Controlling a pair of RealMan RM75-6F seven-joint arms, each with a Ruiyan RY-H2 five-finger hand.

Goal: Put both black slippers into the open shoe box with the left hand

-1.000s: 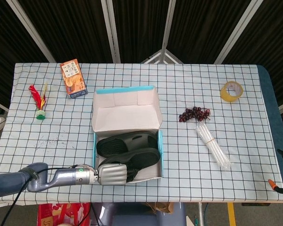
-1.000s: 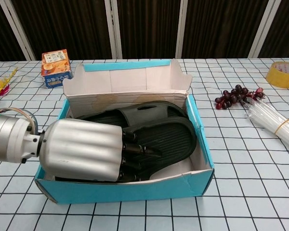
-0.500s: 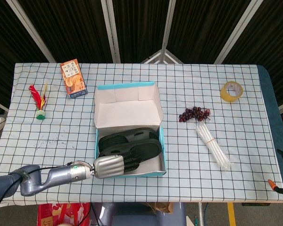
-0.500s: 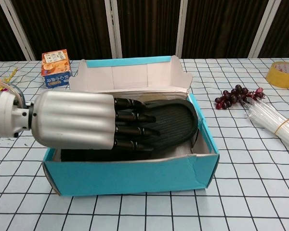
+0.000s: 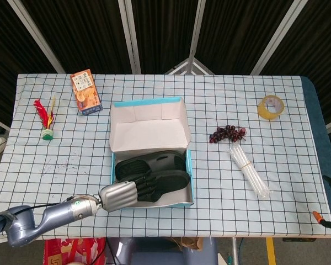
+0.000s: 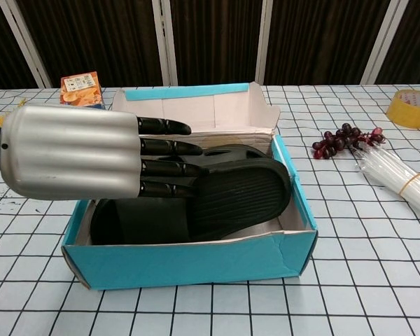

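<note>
Chest view: left hand [image 6: 77, 162] above box [image 6: 196, 262] near-left corner, fingers [image 6: 164, 147] straight, slightly apart, holding nothing. 2 slippers [image 6: 224, 196] lie stacked inside box. Right hand not seen. Box sits mid-table [image 5: 298, 138].

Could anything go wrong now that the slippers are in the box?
Maybe. The top black slipper lies tilted, its sole leaning near the shoe box front wall, so a bump could tip it out. The left hand hangs right over the box with fingers straight, and might catch the slipper or the wall.
</note>
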